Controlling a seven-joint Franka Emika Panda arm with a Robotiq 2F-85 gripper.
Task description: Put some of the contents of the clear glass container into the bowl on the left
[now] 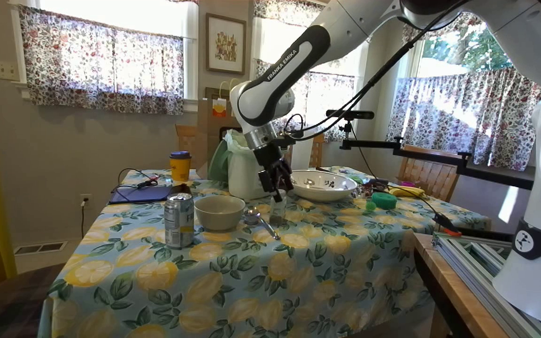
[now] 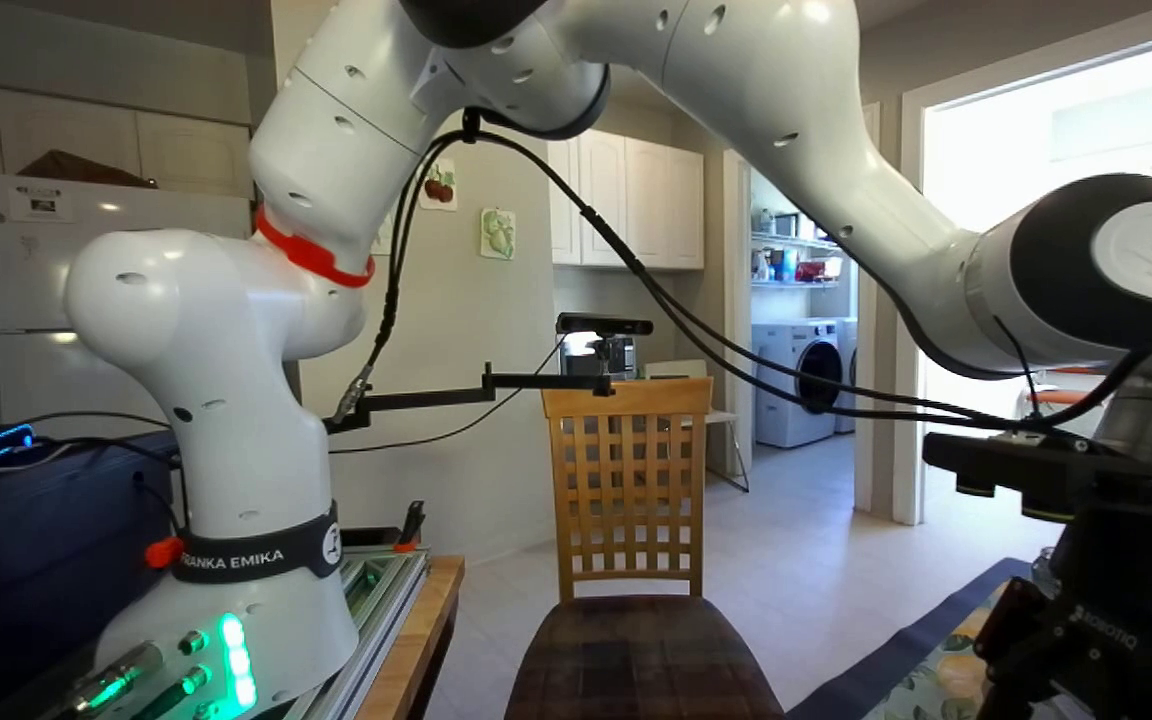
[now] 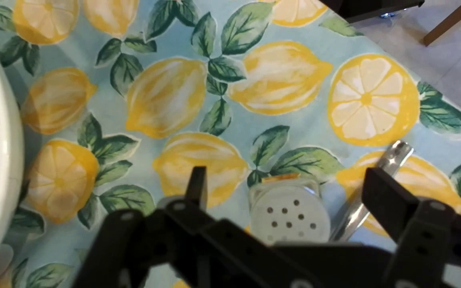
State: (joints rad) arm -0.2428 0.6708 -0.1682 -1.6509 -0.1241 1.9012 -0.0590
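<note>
Clear glass forms the shaker (image 1: 278, 214), which stands upright on the table (image 1: 317, 218). The end effector (image 3: 288, 190) is at the shaker's top, its fingers (image 3: 388, 202) wide apart; the lid (image 3: 290, 218) shows between them with a gap on each side. The spoon (image 1: 268, 228) lies just beside the shaker, toward the bowl (image 1: 219, 216). In an exterior view, the bowl stands near the shaker and the dish (image 1: 324, 193) behind the shaker.
</note>
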